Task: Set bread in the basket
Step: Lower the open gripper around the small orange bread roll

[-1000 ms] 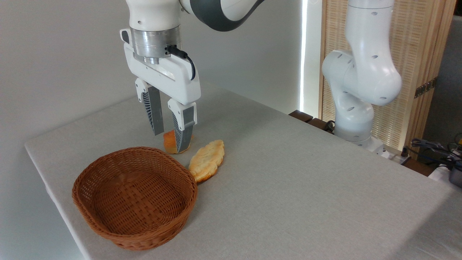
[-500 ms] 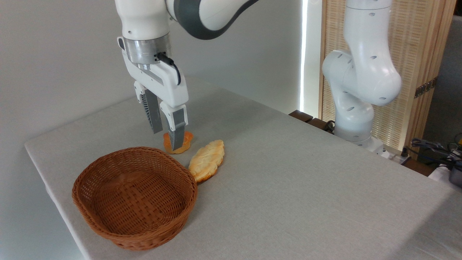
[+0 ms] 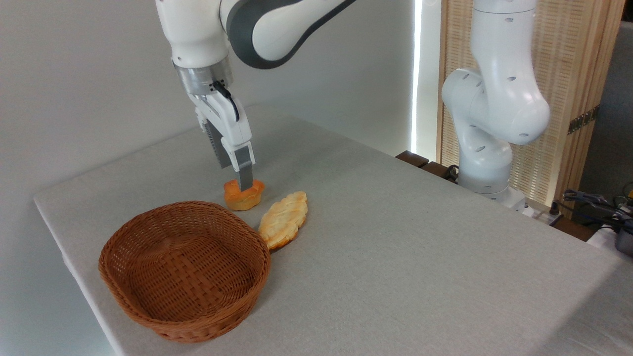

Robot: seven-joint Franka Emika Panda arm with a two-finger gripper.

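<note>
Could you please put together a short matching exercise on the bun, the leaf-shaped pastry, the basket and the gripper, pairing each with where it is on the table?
Things:
1. bun
2. leaf-shaped pastry
3. basket
4. gripper

Places or states:
A. nearest the camera, holding nothing
B. lying flat, one end next to the basket's rim
C. fingertip higher than the top of the bun
D. behind the basket, left of the pastry

Pairs: 1-D, 2-B, 3-A, 4-C

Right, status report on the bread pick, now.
Pincer higher than the bun's top, edge-on, open. Bun on the table, outside the empty basket. Pale flat pastry lies close beside the bun.
</note>
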